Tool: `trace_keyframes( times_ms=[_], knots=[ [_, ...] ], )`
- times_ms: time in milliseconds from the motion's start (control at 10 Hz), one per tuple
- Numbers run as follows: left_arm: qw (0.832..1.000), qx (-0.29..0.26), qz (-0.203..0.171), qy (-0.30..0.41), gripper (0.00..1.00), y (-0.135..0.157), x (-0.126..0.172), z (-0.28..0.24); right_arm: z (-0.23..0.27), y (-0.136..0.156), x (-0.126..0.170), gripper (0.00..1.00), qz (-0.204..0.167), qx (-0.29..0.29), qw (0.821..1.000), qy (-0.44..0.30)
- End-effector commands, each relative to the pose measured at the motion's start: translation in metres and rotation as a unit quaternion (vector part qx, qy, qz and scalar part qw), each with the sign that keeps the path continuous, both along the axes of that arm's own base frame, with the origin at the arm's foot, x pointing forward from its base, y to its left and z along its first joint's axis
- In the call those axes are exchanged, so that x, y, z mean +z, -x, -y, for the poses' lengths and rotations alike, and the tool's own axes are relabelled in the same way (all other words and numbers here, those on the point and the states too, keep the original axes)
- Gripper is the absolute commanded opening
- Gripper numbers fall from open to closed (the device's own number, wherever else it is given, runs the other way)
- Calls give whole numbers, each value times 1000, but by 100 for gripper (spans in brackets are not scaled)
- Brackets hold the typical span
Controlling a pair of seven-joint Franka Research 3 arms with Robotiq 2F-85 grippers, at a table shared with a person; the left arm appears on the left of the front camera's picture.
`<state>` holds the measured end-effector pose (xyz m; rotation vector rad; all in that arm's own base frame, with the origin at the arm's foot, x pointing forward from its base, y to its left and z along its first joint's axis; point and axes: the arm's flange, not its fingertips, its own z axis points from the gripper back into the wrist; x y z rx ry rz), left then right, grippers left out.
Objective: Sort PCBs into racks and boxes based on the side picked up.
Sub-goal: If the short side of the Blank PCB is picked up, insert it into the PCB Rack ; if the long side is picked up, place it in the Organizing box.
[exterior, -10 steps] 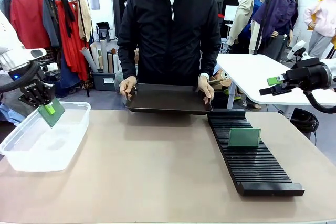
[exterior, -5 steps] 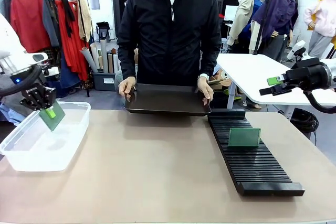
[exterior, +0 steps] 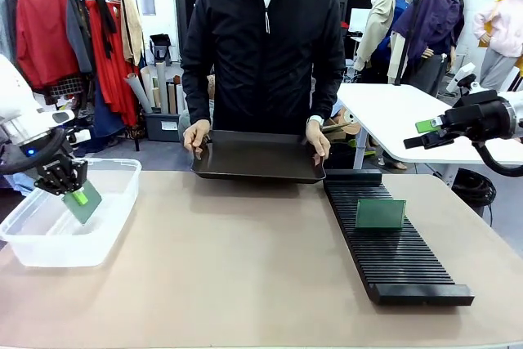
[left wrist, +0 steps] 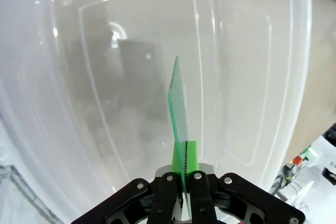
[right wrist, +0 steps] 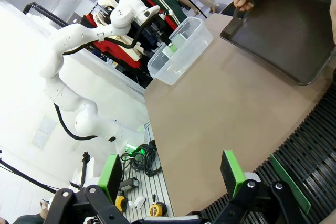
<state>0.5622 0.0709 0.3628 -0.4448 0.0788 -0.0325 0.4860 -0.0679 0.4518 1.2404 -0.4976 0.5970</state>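
The left tool [exterior: 75, 191] grips a PCB [exterior: 83, 201] by its top edge, hanging it inside the clear box [exterior: 49, 244] so that letting go would drop it there (its dotted face shows in the left wrist view). A second PCB [exterior: 380, 214] stands slotted in the black rack [exterior: 400, 263]. The right tool [exterior: 425, 131] waits wide and empty beyond the surface's [exterior: 245, 275] right side. Compared with a second ago, the held board sits lower in the box, and the person's tray [exterior: 257, 157] has shifted slightly left.
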Motion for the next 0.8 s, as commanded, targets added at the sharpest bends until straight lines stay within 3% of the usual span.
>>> trace_keyframes(
  times_ms=[0,400,500,700],
  knots=[
    [999,-24,16,29,0,-4,-8,-4,-2,-1,2,100,4,-3,1000,5],
    [998,-45,24,48,0,-2,-25,-2,-2,-1,2,100,4,-3,1000,5],
    [997,-44,24,56,10,-4,-28,0,-2,-1,2,100,4,-3,1000,5],
    [997,-41,23,62,48,-5,-28,1,-2,-1,2,100,4,-3,1000,5]
  ],
)
